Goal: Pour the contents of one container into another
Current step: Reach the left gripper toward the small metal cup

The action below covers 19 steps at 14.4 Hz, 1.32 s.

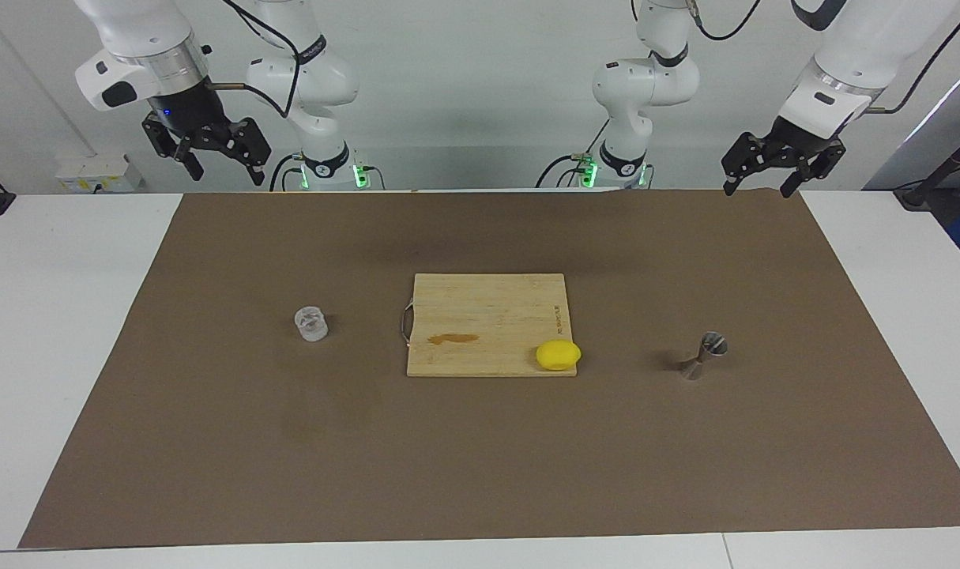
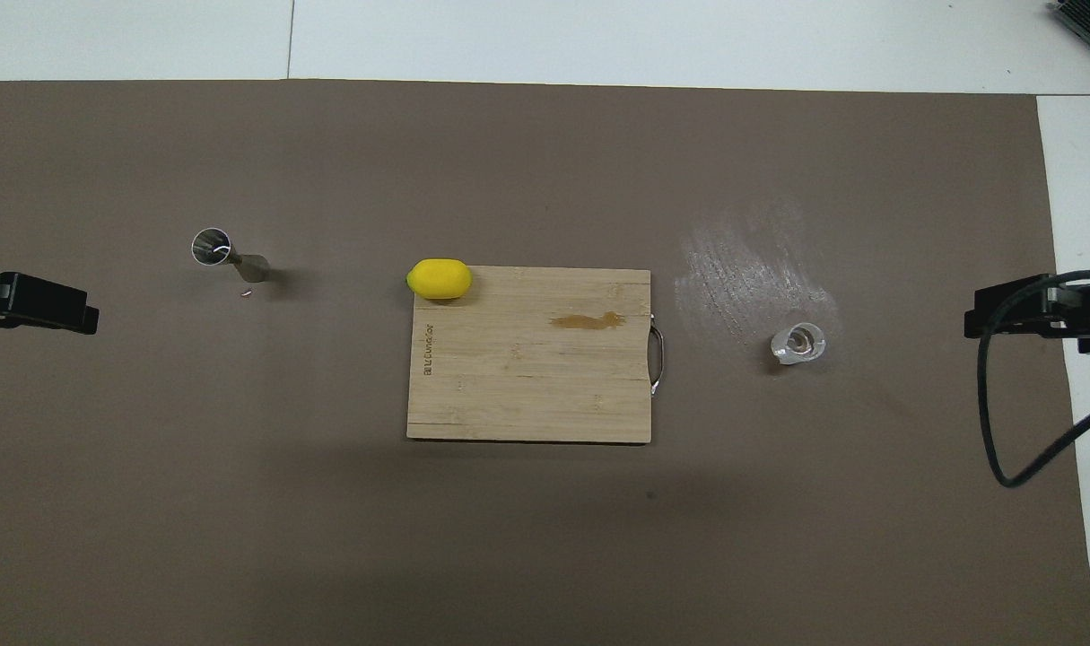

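The clear glass tumbler [image 1: 311,324] [image 2: 798,344] stands on the brown mat toward the right arm's end of the table. Toward the left arm's end, the steel jigger [image 1: 705,356] [image 2: 226,254] stands upright with its open cone up. My right gripper [image 1: 223,168] [image 2: 1002,314] hangs open and empty, high over the mat's edge on the tumbler's side. My left gripper [image 1: 758,188] [image 2: 65,309] is open and empty too, raised over the mat's edge on the jigger's side. Neither touches anything. What the tumbler holds I cannot make out.
A wooden cutting board [image 1: 487,300] [image 2: 527,395] with a brown stain lies between the two containers. A yellow lemon [image 1: 559,354] [image 2: 439,278] rests on the board's corner nearest the jigger. A shiny patch [image 2: 751,260] marks the mat beside the tumbler. A black cable [image 2: 1002,440] loops above the right gripper.
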Each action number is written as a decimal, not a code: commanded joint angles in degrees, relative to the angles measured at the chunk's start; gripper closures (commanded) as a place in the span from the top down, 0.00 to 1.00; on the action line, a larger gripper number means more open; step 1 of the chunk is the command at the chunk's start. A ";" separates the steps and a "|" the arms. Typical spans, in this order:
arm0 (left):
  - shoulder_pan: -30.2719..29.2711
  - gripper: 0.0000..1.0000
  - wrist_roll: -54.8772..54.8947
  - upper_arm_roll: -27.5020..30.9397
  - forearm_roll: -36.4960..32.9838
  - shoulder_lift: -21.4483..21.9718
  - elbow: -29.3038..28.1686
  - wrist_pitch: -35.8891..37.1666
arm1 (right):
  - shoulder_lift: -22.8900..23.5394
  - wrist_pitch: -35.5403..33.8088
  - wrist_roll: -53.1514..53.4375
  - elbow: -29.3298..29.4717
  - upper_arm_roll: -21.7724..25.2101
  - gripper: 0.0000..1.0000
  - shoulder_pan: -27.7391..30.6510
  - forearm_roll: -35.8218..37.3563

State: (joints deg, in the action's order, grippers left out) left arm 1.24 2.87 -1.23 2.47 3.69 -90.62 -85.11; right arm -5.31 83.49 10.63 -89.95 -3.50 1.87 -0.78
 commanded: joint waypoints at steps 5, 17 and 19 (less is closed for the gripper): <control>0.61 1.00 0.73 0.26 -0.36 1.49 -1.76 -0.76 | -0.40 -0.34 -1.57 -0.40 -0.10 1.00 0.59 -0.36; 3.94 1.00 -7.51 0.09 -0.28 1.49 -6.31 -8.65 | -0.49 -0.34 -1.49 -0.40 -0.10 1.00 0.59 -0.36; 2.99 1.00 -8.84 0.09 0.25 0.01 -7.20 -10.24 | -0.49 -0.34 -1.57 -0.40 -0.10 1.00 0.59 -0.36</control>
State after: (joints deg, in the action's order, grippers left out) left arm 4.21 -3.72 -1.54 2.47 3.56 -94.63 -91.97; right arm -5.31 83.49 10.63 -89.95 -3.50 1.87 -0.78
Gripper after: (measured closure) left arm 0.000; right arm 0.000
